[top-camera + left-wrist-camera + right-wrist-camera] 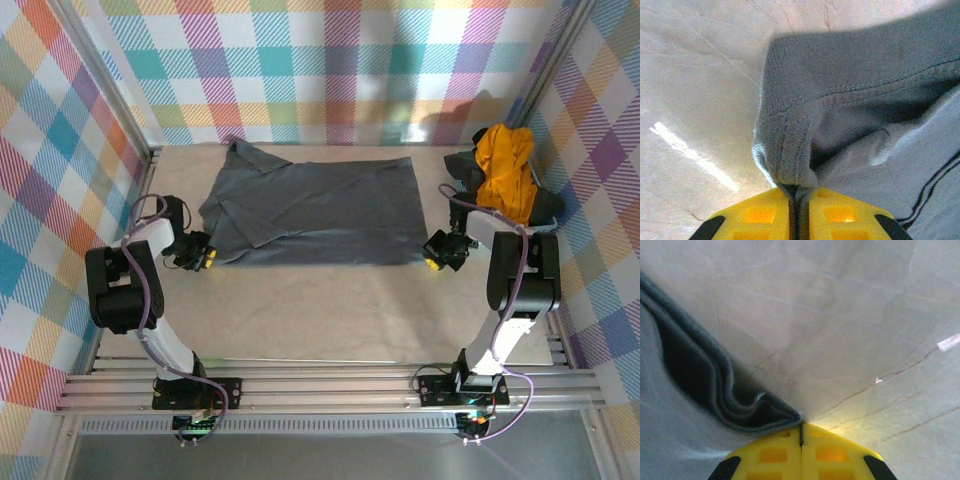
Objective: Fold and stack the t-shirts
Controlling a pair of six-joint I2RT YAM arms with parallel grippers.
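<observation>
While the slate-grey t-shirt (310, 210) lies spread wide across the far half of the desk (330, 320), each of its near corners is held by one arm. At the near left corner, the left hand (200, 258) is clamped on the cloth. The left wrist view shows that hand (799, 200) with its yellow fingers (760, 215) pressed together on the stitched hem of the slate-grey t-shirt (855, 115), which bunches up right above the tips, with pale desk (700, 75) to the left. At the near right corner sits the right hand (438, 258). In its own wrist view the right hand (801, 437) has its fingers (835, 455) closed tight, and the doubled, wavy edge of the slate-grey t-shirt (705, 375) runs down into the seam between them, pinched there, with bare veined desk (865, 330) on the right. In the far right corner of the desk, well apart from the spread shirt, a crumpled mustard-yellow t-shirt (503, 165) sits heaped on top of a dark grey t-shirt (548, 207).
</observation>
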